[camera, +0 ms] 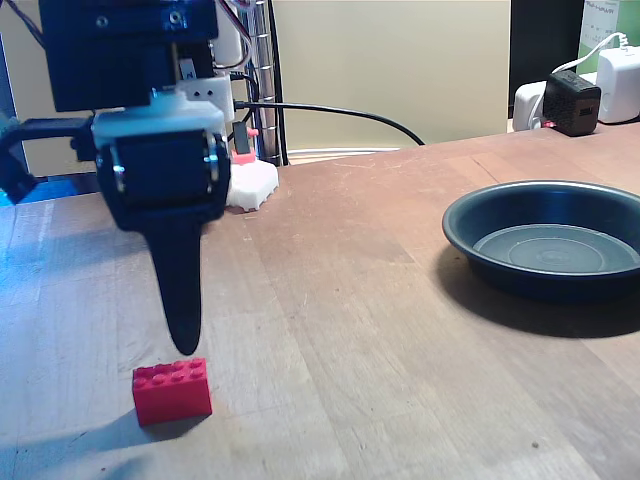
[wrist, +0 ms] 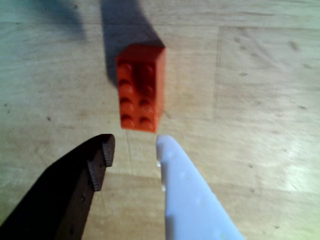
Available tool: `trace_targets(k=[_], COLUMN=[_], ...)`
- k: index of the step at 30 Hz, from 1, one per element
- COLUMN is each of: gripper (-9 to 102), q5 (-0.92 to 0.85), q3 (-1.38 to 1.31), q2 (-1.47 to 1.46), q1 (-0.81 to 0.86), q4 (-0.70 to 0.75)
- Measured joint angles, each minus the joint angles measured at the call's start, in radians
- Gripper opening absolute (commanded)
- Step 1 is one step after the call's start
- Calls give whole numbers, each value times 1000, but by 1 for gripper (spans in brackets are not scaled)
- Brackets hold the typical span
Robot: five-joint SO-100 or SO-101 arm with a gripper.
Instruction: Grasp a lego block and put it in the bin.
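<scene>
1. The fingers (wrist: 134,145) were parted and held nothing: in the wrist view a dark, ridged finger (wrist: 102,160) sat on the left and a white one (wrist: 172,165) on the right, with bare wood in the gap.
2. The brick (wrist: 140,87) lay flat on the surface (wrist: 260,100), studs up, just beyond the fingertips and apart from them. Its long side ran away from the camera, roughly in line with the gap.
3. In the fixed view the dark fingertip hung just above the brick (camera: 172,390), close to its top edge; whether it touched could not be told.
4. The step in hand looked like the final approach. To do it well, the fingers would need to move forward until the brick sat between them, then lower so the tips came down past the studs onto the smooth side walls.
5. The gap looked barely wider than the brick's narrow side, so opening a little more would lessen the chance of landing on it and knocking it away.
6. The pan (camera: 550,240) stood well apart, at the right of the fixed view, empty.
</scene>
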Motion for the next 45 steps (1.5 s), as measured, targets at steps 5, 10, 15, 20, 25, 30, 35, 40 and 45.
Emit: trace_targets(k=[5, 10, 15, 20, 25, 30, 35, 40, 45], gripper=[17, 15, 15, 15, 15, 15, 16, 15, 15], q5=[-78, -140, -158, -158, -158, -158, -158, -158, -158], q3=[-8, -8, -8, -8, -3, 21, 25, 25, 25], q2=[-6, -11, -15, -15, -20, -20, -20, -20, -95], q1=[14, 49, 41, 55, 49, 44, 44, 44, 41], q4=[0, 0, 0, 0, 0, -2, -2, -2, -3])
